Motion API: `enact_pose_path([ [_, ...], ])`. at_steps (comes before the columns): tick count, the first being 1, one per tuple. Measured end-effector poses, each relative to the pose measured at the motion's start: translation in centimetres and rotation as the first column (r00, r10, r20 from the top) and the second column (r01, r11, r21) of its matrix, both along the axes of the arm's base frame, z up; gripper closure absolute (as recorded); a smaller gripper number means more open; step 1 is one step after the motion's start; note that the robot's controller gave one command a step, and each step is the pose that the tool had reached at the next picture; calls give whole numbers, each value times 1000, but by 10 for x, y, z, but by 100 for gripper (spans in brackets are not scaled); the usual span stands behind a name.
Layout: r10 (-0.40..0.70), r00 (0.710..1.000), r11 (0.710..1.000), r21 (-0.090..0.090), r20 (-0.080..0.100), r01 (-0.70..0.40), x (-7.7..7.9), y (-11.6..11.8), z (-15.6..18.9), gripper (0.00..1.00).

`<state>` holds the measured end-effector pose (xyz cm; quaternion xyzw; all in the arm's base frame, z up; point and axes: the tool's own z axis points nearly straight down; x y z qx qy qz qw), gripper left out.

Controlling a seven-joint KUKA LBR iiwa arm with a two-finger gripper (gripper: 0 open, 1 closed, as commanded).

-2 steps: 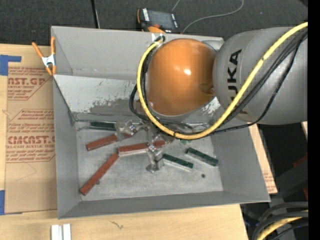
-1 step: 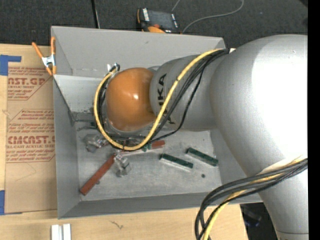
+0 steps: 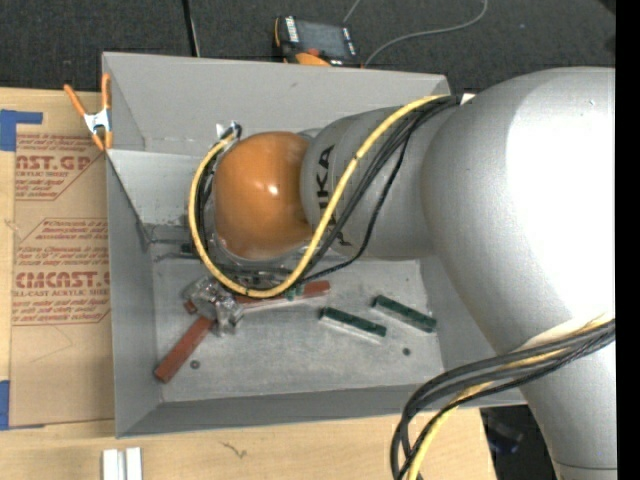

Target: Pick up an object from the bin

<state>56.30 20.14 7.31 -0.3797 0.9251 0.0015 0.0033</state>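
Note:
My gripper (image 3: pixel 216 306) is low in the left part of the bin, just under the arm's orange cover. A reddish-brown flat stick (image 3: pixel 182 353) lies slanted on the bin floor, and its upper end reaches right up to the gripper. A small red bit (image 3: pixel 190 306) shows at the gripper's left side. A thin pale rod with a red end (image 3: pixel 314 289) runs from the gripper to the right. Whether anything is held I cannot tell.
Two dark green strips (image 3: pixel 351 322) (image 3: pixel 405 313) lie on the bin floor right of the middle. A small dark speck (image 3: pixel 406 350) sits near the front. The arm covers the bin's back and right side.

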Motion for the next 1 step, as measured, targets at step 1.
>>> enact_pose_path([
  [1,98,995,995,-2,5,-98,-14,-11,128,100],
])
